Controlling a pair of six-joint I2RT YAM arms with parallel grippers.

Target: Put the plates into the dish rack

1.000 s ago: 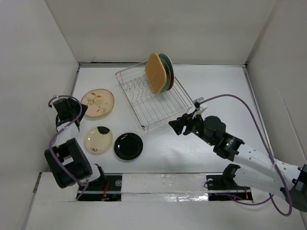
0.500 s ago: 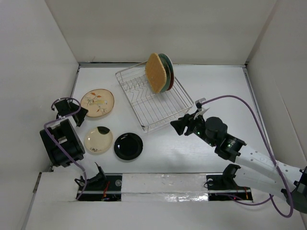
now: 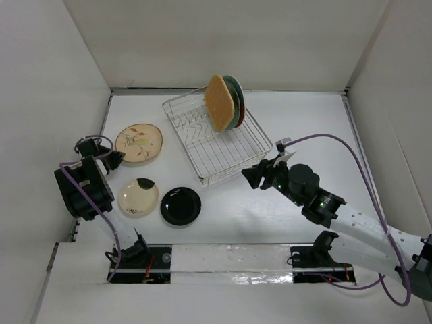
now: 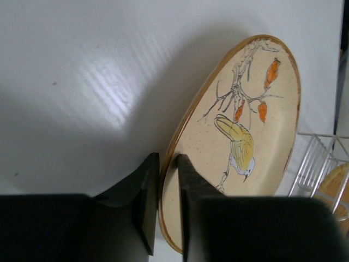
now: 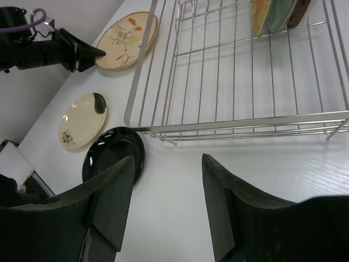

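Observation:
My left gripper (image 3: 116, 159) (image 4: 168, 183) is shut on the near rim of the tan floral plate (image 3: 139, 142) (image 4: 245, 125), which is tilted up off the table on that side. The cream plate with a dark mark (image 3: 138, 197) (image 5: 82, 120) and the glossy black plate (image 3: 180, 206) (image 5: 112, 155) lie flat in front of the dish rack (image 3: 202, 158) (image 5: 234, 82). At the rack's far end stand the bamboo plate (image 3: 218, 102), a green plate (image 3: 234, 90) and a red one (image 3: 241, 119). My right gripper (image 3: 248, 177) (image 5: 166, 180) hovers open and empty by the rack's near corner.
White walls close the table on the left, back and right. The left arm's base and cable (image 3: 81, 196) sit close to the left wall. A taped strip (image 3: 223, 260) runs along the near edge.
The left jaws have shut on the tan plate's rim, and the plate has shifted slightly toward the back. The left arm's elbow swung toward the left wall. The right arm barely moved.

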